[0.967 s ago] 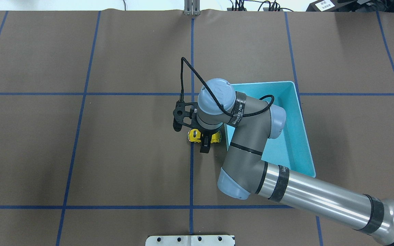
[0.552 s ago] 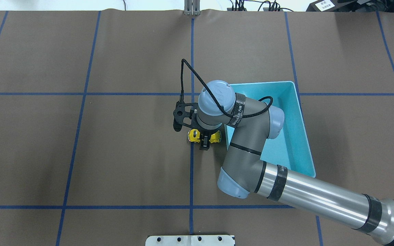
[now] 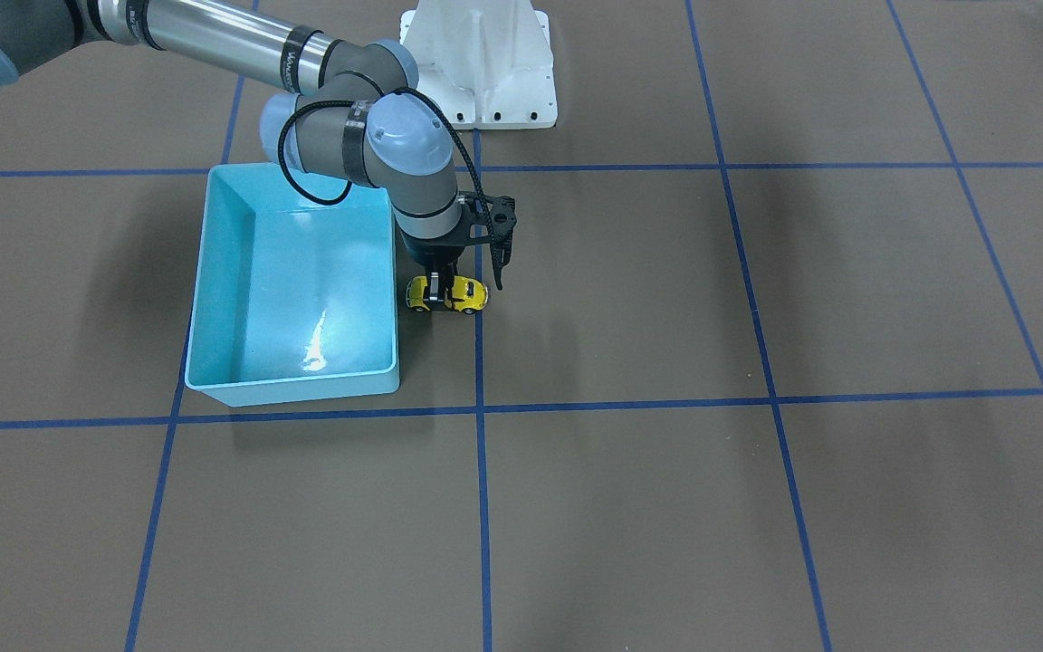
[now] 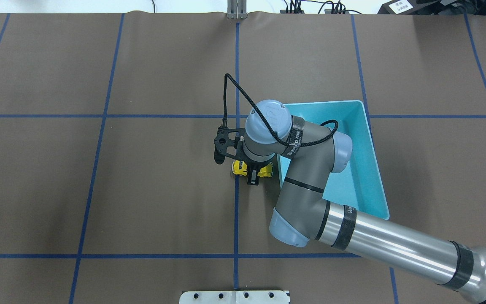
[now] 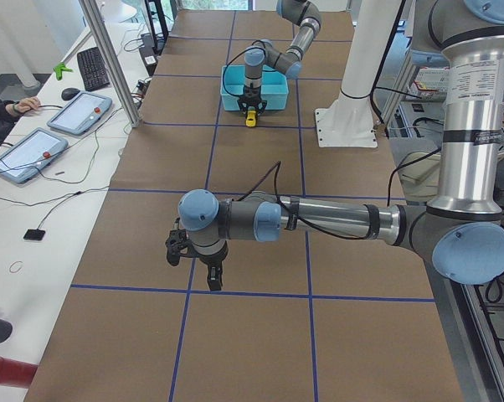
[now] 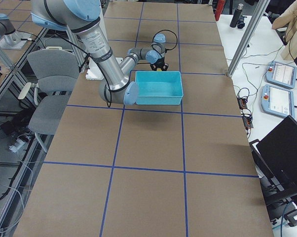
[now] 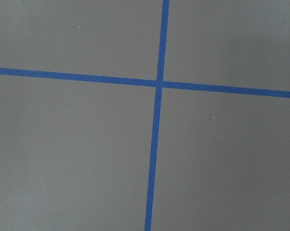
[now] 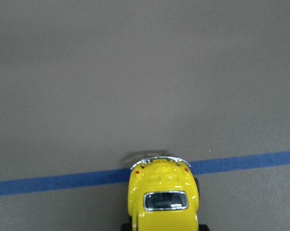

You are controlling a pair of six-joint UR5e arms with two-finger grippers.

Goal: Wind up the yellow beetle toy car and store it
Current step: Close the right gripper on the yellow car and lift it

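car [image 3: 465,292]: yellow, wheels on the bench [image 3: 666,299], just beside the bin's long wall.
right end effector [image 3: 436,290]: pointing down, fingers clasping the car's middle.
bin [image 3: 291,388]: turquoise, open-topped.

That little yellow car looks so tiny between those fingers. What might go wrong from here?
The right gripper holds the yellow beetle toy car only across its narrow, glossy middle, so it may slip or twist out when pulled back or lifted. The blue bin stands close beside it, so a low lift might knock the car against its wall.
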